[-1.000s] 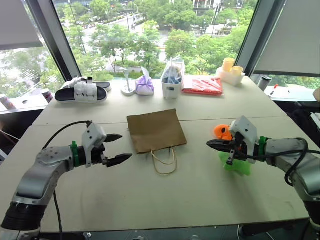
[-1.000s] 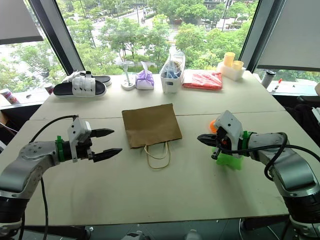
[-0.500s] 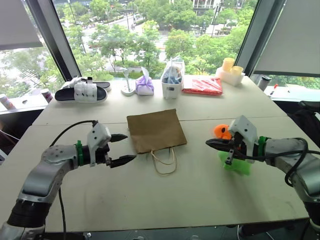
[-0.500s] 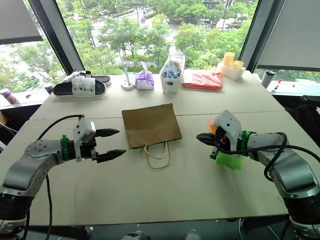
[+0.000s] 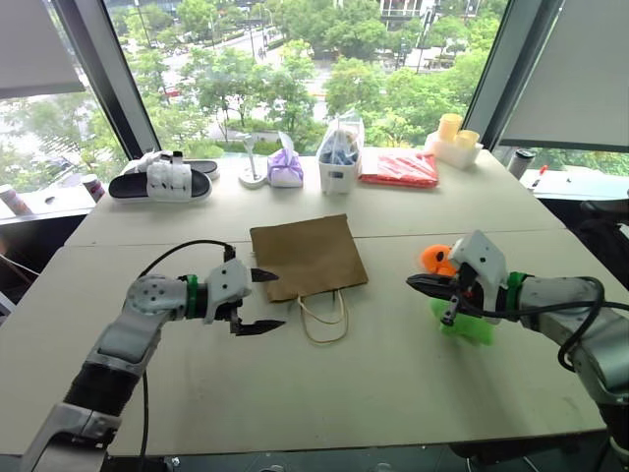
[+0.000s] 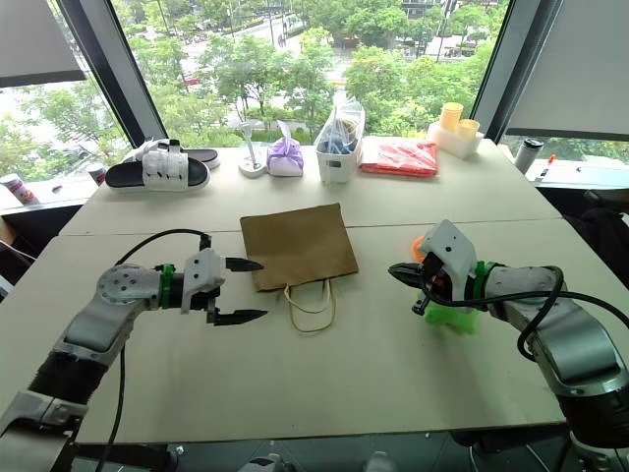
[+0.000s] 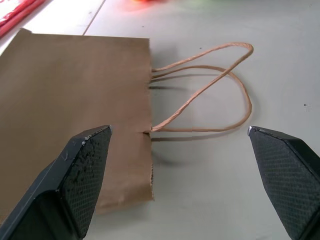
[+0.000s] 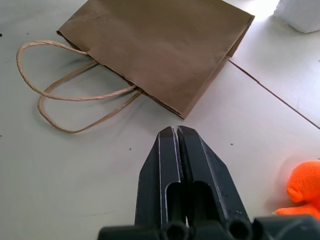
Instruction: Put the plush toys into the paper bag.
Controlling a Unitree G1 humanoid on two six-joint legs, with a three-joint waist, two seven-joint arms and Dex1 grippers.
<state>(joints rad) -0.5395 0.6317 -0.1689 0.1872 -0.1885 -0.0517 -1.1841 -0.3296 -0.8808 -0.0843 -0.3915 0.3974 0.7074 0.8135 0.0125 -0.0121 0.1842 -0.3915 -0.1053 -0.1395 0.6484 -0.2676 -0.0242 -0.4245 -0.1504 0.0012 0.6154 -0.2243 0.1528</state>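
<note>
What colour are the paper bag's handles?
Tan, a bit lighter than the brown paper bag; handles show best in the left wrist view.

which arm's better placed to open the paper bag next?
Left, probably. The left end effector is open and sits right at the paper bag's mouth, beside its loop handles. The right end effector is shut, empty, and hovers farther off by the orange plush and green plush.

Left end effector (image 5: 263, 301) fingers spread wide, pointing right; right end effector (image 5: 413, 283) fingers pressed together, pointing left
</note>
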